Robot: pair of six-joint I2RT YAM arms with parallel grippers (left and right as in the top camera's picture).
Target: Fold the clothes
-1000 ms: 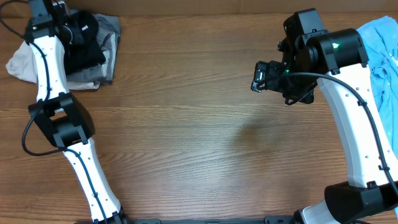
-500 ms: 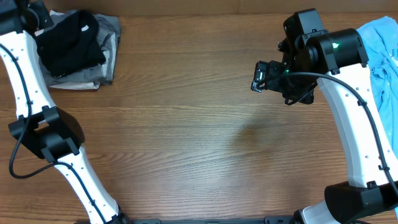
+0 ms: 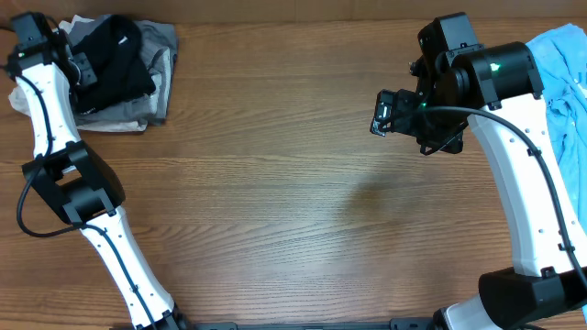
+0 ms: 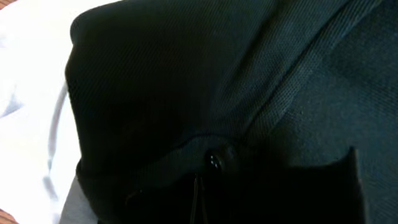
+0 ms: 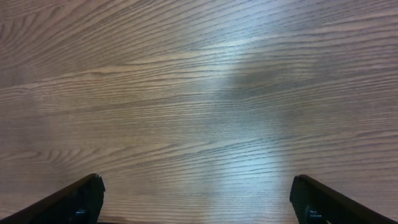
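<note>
Up in the far-left corner of the desk (image 3: 275, 202) sits a pile of clothes (image 3: 138, 105) — black shirt (image 3: 115, 60) on top of a grey one (image 3: 158, 87), with a white one (image 3: 20, 96) poking out at the side. Left gripper (image 3: 81, 69) is right on the black shirt with its jaws closed tight; can't tell if any fabric is pinched. Right gripper (image 3: 385, 112) hovers over bare desk, jaws spread wide and holding nothing — a light blue garment (image 3: 564, 82) is bunched at the far-right edge.

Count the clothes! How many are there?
4: black shirt, top left, atop a grey one; a white one at their left; a blue one top right. More may hide underneath.
</note>
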